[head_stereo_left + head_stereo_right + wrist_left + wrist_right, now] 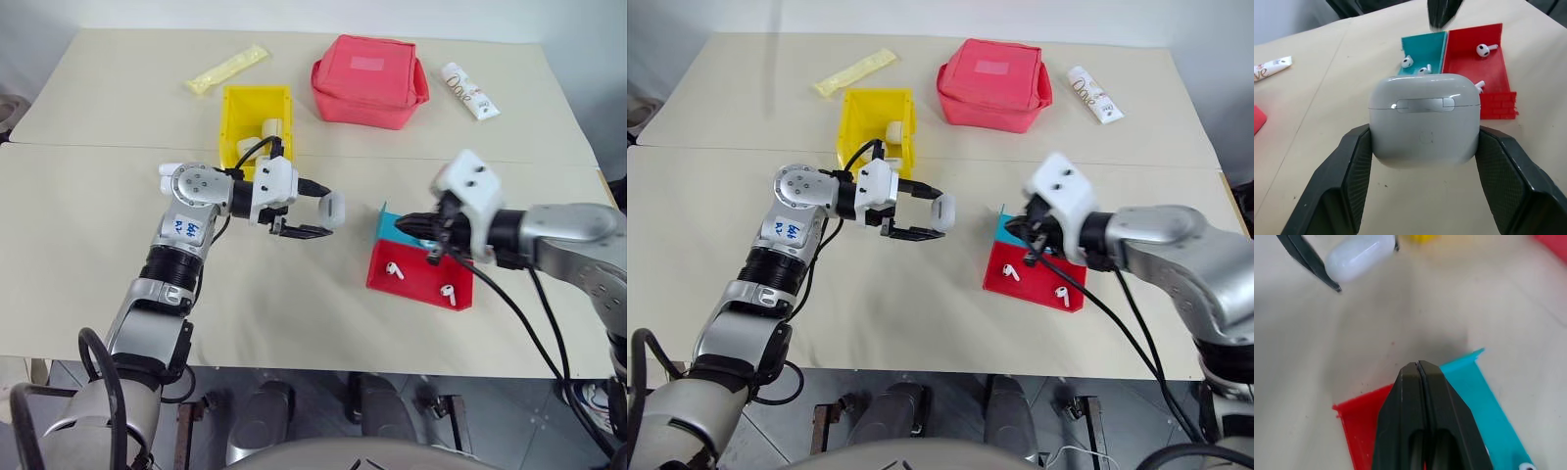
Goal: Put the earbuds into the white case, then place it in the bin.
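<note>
My left gripper [321, 219] clamped on the closed white case [332, 210], held above the table [98, 245] left of the red-and-blue tray [419, 281], my right gripper [1419, 369] pinched fully shut, empty, over the tray's far-left edge, earbuds [394, 268] lying in the tray, yellow bin [235, 110] far left.

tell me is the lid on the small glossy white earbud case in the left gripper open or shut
Shut. The small glossy white earbud case, clamped between the left gripper's black fingers, shows only a thin seam; its lid sits flush.

A pink-red pouch [368, 80], white tube [468, 90] and yellow packet [227, 70] lie on the table [88, 245].
</note>
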`<state>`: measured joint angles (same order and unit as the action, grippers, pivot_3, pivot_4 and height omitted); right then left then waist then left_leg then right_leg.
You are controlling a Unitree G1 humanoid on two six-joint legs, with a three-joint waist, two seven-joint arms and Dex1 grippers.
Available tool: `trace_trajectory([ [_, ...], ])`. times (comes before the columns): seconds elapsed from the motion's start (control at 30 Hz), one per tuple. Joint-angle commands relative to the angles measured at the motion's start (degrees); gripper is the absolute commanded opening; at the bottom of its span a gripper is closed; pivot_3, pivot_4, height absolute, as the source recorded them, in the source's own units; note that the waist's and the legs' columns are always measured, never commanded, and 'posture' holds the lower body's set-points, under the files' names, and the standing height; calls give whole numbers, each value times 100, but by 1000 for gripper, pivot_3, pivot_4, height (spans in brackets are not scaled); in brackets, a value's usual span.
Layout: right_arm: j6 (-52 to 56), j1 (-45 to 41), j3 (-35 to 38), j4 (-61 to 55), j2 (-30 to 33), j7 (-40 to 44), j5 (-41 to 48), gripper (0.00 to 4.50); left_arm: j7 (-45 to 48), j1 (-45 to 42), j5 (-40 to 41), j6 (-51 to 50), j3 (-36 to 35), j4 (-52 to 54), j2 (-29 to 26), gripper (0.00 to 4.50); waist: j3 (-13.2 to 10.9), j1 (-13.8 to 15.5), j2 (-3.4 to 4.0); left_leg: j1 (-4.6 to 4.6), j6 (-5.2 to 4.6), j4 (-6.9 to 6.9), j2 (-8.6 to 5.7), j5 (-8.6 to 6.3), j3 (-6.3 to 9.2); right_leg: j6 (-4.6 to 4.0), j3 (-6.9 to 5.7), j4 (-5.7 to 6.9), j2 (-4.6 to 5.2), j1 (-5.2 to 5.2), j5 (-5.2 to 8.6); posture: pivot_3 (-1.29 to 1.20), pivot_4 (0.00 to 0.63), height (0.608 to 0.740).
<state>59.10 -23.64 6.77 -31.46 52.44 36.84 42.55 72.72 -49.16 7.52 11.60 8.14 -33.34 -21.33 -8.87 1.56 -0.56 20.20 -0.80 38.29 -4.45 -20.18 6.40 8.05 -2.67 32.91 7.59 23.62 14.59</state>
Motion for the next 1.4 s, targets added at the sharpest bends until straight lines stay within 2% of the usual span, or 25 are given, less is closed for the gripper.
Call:
trace_trajectory([
  [0.03, -884, 625, 846, 35, 28, 853, 142, 403, -187, 42, 317, -10, -277, 281, 29, 2780, 0, 6, -1, 0, 0, -1, 1, 0, 0, 0, 0, -2, -1, 0, 0, 0, 150, 740],
  [0.1, -1075, 910, 1131, 186, -16, 1274, 355, 895, -416, 75, 350, -20, -391, 259, 82, 2780, 0, 1, -1, -1, 0, 0, 1, 0, 1, 0, 0, -2, -2, -2, 0, 0, 150, 740],
  [0.2, -1216, 1037, 1473, 471, -134, 1815, 825, 1513, -1317, 77, 90, -97, -570, 112, 114, 2780, -1, 15, -4, -3, 1, 4, 4, 0, 0, 1, 0, -4, -2, -6, -1, 0, 150, 740],
  [0.37, -1516, 1034, 1433, 748, -81, 1860, 573, 3251, -2895, -170, -414, -640, -784, -124, -18, 2780, -1, 16, -4, -7, 2, 3, 5, 1, -1, 2, 1, -2, -2, -6, -1, 0, 150, 740],
  [0.47, -1579, 1017, 1471, 777, -97, 1846, 597, 4307, -3293, -271, -588, -718, -760, -338, -111, 2780, -1, 12, -4, -6, 2, 3, 3, 1, -2, 2, 2, 0, -2, -4, -1, 0, 150, 740],
  [0.5, -1607, 1026, 1475, 785, -96, 1843, 582, 4482, -3398, -311, -631, -742, -758, -444, -121, 2780, -1, 19, -5, -6, 2, 2, 3, 1, -2, 2, 2, 2, -2, -3, -1, 0, 150, 740],
  [0.73, -1673, 1108, 1561, 742, -114, 1711, 621, 4482, -3994, -637, -754, -660, -840, -983, -148, 2780, -1, 98, -5, -4, 3, 8, 0, 0, -2, 3, 1, 1, 2, -4, -2, 0, 150, 740],
  [0.87, -1688, 1190, 1616, 713, -103, 1660, 600, 4482, -4747, -1014, -989, -678, -853, -1682, -214, 2780, -1, 146, -6, -2, 3, 14, 0, 0, -3, 5, 1, 1, 2, -4, -3, 0, 150, 740],
  [0.97, -1707, 1222, 1642, 720, -92, 1630, 577, 4500, -5092, -1271, -1169, -530, -771, -2207, -225, 3748, -1, 147, -6, -3, 3, 16, -2, 0, -3, 6, 1, 3, 2, -4, -3, 0, 150, 740],
  [1.03, -1742, 1192, 1594, 754, -84, 1598, 523, 4500, -4714, -1310, -1088, -317, -731, -2322, -143, 4361, -1, 145, -5, -2, 3, 14, -3, 0, -4, 6, 2, 4, 2, -3, -3, 0, 150, 740],
  [1.07, -1755, 1172, 1581, 773, -84, 1595, 516, 4500, -4415, -1277, -1021, -117, -708, -2255, -132, 4467, -1, 148, -6, -3, 3, 14, -3, 0, -5, 6, 1, 4, 3, -3, -3, 0, 150, 740],
  [1.2, -1804, 1106, 1506, 821, -85, 1626, 490, 4500, -3451, -1053, -610, 449, -868, -1822, -243, 4467, -2, 139, -8, 1, 4, 21, -2, 0, -4, 6, 0, 4, 3, -3, -4, 0, 150, 740],
  [1.3, -1890, 1043, 1433, 905, -80, 1714, 407, 4500, -2940, -818, -162, 264, -1094, -1317, -315, 4467, -2, 127, -8, 0, 5, 20, 2, -1, -5, 6, 0, 4, 3, -3, -3, 0, 150, 740],
  [1.4, -2142, 1021, 1366, 1024, -84, 1906, 243, 4500, -2331, -336, 530, -283, -1350, -270, -446, 4467, -2, 95, -7, -2, 6, 17, 6, -1, -5, 6, 0, 4, 1, -2, -3, 0, 150, 740],
])
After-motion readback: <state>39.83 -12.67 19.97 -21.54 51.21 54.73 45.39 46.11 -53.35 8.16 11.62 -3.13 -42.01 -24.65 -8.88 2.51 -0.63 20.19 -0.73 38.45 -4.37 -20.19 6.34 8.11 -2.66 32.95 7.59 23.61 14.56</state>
